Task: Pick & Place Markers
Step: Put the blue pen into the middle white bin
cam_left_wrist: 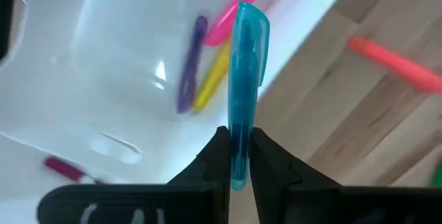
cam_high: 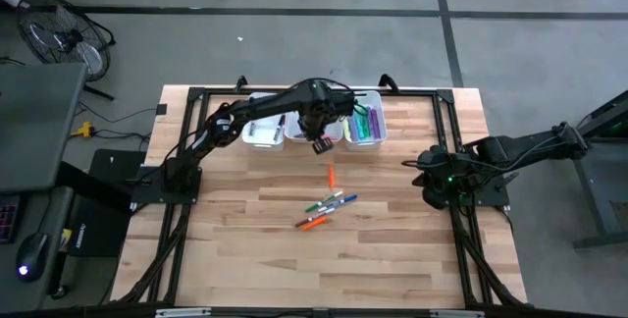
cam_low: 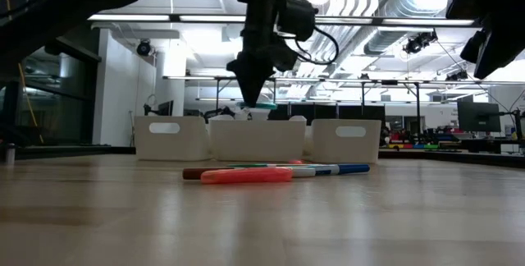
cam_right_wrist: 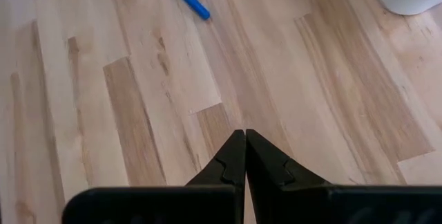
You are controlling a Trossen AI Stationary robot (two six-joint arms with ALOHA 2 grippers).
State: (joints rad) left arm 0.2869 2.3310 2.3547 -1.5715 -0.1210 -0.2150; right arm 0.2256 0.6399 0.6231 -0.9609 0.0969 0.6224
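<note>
My left gripper (cam_high: 321, 142) hangs over the near rim of the middle white bin (cam_high: 312, 130) and is shut on a turquoise marker (cam_left_wrist: 245, 79). In the low view the gripper (cam_low: 258, 100) stands just above that bin (cam_low: 258, 139). Pink, yellow and purple markers (cam_left_wrist: 207, 65) lie in the bin below it. Several more markers (cam_high: 329, 205) lie flat on the table's middle, and an orange one (cam_high: 332, 174) lies nearer the bins. My right gripper (cam_right_wrist: 245, 137) is shut and empty above bare wood at the table's right side (cam_high: 429, 181). My left gripper pinches the turquoise marker's barrel (cam_left_wrist: 239, 156) between its two fingers, near one end. The marker runs on along the fingers and sticks out past their tips. The fingers point down from above. The marker hangs below them, clear of the bin and the table.
Three white bins stand in a row at the table's far middle: left (cam_high: 265, 132), middle, and right (cam_high: 365, 127), which holds green and purple markers. A black frame (cam_high: 196, 97) runs round the table. An orange marker (cam_left_wrist: 397, 61) lies on the wood beside the bin.
</note>
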